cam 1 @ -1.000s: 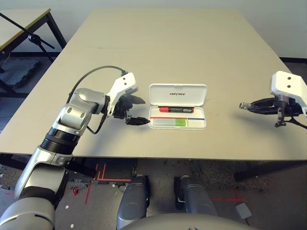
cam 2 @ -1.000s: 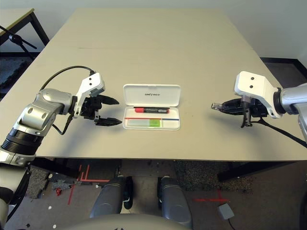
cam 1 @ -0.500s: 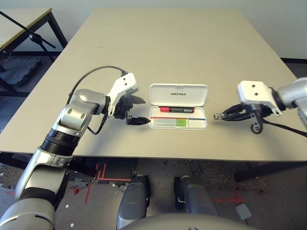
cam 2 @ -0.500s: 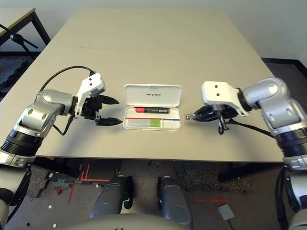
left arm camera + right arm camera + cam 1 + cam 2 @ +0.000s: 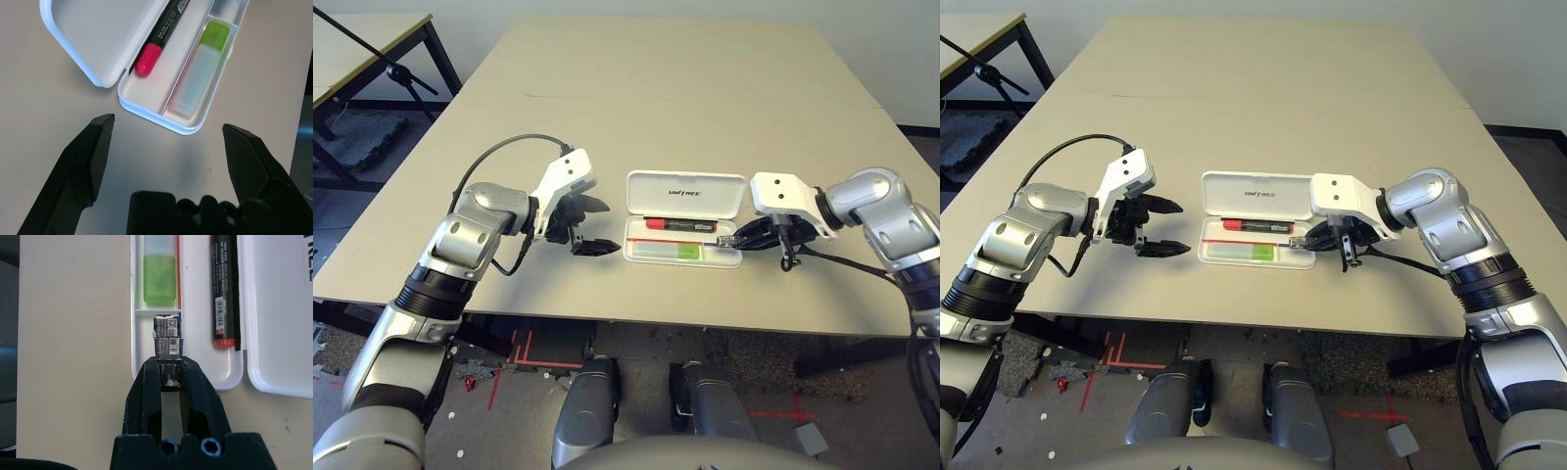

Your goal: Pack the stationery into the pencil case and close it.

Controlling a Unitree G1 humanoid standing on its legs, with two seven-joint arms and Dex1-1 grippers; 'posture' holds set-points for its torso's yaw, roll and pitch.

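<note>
A: Left gripper (image 5: 591, 225)?
B: Its 2 fingers are spread wide, arm bent, pointing right and slightly down.
A: Right gripper (image 5: 170, 374)?
B: Pinched on a small block (image 5: 168, 339), forearm angled inward, pointing left.

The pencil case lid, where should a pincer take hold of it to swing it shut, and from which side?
Probably the lid's long far edge, opposite the hinge, reached from the far side of the table and tipped toward the tray. It lies open, flat on the table, hinged along the marker, so that free rim gives most leverage. The open left pincer is free; the right pincer holds a small dark block over the tray.
</note>
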